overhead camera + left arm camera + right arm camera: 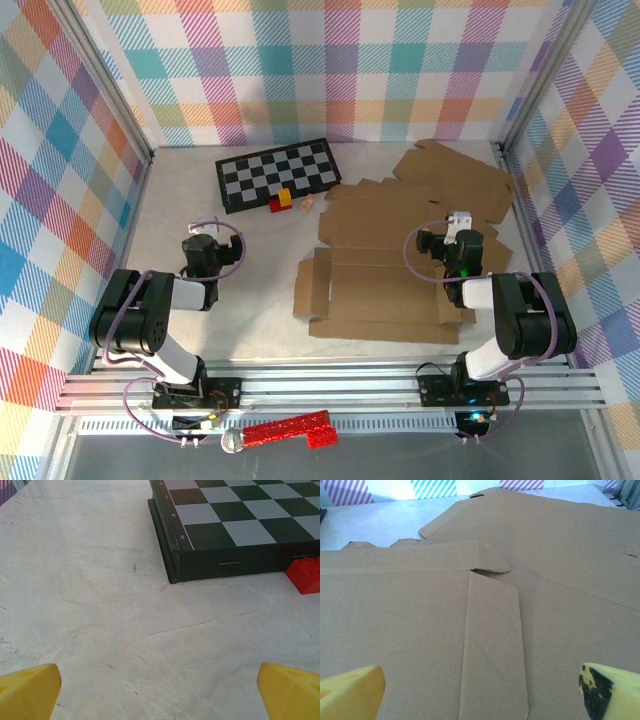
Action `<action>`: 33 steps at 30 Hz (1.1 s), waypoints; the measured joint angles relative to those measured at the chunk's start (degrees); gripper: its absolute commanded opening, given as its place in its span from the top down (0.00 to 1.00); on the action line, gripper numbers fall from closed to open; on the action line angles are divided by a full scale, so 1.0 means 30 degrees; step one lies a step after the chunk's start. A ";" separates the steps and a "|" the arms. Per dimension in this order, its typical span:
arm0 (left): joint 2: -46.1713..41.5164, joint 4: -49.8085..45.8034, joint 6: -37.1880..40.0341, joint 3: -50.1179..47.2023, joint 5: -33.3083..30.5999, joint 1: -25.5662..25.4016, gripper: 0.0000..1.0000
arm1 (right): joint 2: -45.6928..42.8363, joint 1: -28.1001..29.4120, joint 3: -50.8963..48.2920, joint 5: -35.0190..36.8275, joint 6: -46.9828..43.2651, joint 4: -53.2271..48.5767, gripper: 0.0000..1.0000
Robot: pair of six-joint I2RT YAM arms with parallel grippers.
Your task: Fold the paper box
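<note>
The paper box (390,270) is a flat brown cardboard blank lying unfolded on the table, right of centre. My right gripper (458,228) hovers low over its right part. In the right wrist view the gripper (480,695) is open, its yellow fingertips (350,692) spread wide above a rounded flap (492,650), with nothing between them. My left gripper (203,238) rests over bare table left of the blank. The left wrist view shows it (160,692) open and empty, with only the marble surface between its yellow fingertips (292,690).
A second cardboard sheet (455,180) lies at the back right, partly under the blank. A black-and-white chessboard (280,172) sits at the back, ahead of my left gripper, with a red brick (306,574) and small blocks (283,200) by its near edge. Plaid walls enclose the table.
</note>
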 measured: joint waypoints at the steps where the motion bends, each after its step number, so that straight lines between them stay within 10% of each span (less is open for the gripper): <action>1: 0.0000 0.0000 0.0000 0.0000 0.0000 0.0000 0.00 | 0.0000 0.0000 0.0000 0.0000 0.0000 0.0000 0.01; 33: -0.0372 -0.0787 0.0007 0.0095 -0.0226 -0.0219 0.00 | -0.1319 0.0007 -0.0605 0.0270 0.0066 -0.0022 0.01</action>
